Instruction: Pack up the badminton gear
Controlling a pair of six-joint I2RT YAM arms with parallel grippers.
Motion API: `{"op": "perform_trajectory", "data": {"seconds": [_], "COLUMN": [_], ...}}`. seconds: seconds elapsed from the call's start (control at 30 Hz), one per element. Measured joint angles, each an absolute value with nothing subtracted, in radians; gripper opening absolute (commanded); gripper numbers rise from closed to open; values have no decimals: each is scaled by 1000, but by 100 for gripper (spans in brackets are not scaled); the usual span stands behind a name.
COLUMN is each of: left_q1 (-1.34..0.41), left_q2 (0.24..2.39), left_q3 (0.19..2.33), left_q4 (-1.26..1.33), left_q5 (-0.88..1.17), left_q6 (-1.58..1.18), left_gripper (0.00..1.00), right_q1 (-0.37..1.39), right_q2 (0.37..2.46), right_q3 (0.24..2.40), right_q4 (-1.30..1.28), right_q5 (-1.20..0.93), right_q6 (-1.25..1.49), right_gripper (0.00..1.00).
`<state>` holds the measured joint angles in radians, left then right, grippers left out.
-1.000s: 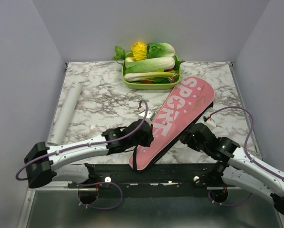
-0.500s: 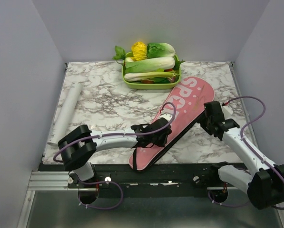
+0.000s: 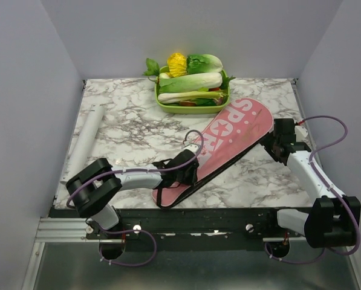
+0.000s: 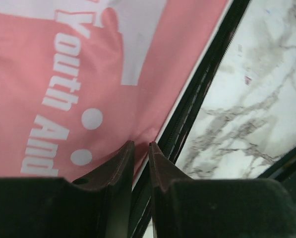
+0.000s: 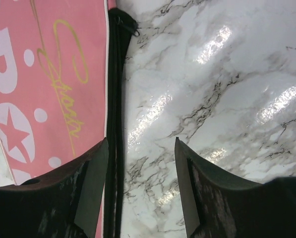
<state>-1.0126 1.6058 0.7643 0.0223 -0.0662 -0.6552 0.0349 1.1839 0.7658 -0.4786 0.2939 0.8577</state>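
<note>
The pink cover bag (image 3: 234, 139) with white lettering and black trim lies closed and diagonal on the marble table, its narrow end near the front edge. My left gripper (image 3: 188, 175) sits at the bag's lower right edge. In the left wrist view my left gripper (image 4: 139, 144) is pinched shut on the bag's (image 4: 63, 74) piped edge beside the black zip. My right gripper (image 3: 274, 145) is by the bag's wide end. In the right wrist view my right gripper (image 5: 142, 140) is open over bare marble, next to the bag's (image 5: 48, 74) zip edge. The long white tube (image 3: 83, 142) lies at the left. No rackets show.
A green tray (image 3: 192, 110) piled with vegetables stands at the back centre, just behind the bag's wide end. Grey walls close in the left, right and back. A black rail runs along the table's front edge (image 3: 192, 214).
The left gripper came down at the bag's edge and the narrow end shifted slightly to the left. The right arm swung back and out to the right, away from the bag's middle.
</note>
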Motion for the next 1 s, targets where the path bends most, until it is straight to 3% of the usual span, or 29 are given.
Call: {"op": "perform_trajectory", "data": {"seconds": [0.33, 0.47, 0.5, 0.6, 1.0], "left_q1": [-717, -588, -553, -483, -463], "left_q2": [1435, 1398, 1392, 1384, 1378], "left_q3": [606, 583, 578, 570, 557], "left_q4": [24, 8, 7, 10, 37], "left_q5": [-64, -58, -54, -40, 43], "left_q6": [-630, -612, -609, -609, -613], "left_gripper": [28, 28, 28, 28, 29], "right_q1": [24, 24, 24, 24, 79], "right_q2": [1296, 1346, 1358, 1399, 1430], "right_q3": [835, 868, 875, 903, 896], "right_q4": [-470, -471, -472, -478, -531], "right_q5": [279, 237, 220, 166, 104], "right_q6": [768, 709, 693, 641, 508], "right_gripper": [60, 51, 44, 41, 43]}}
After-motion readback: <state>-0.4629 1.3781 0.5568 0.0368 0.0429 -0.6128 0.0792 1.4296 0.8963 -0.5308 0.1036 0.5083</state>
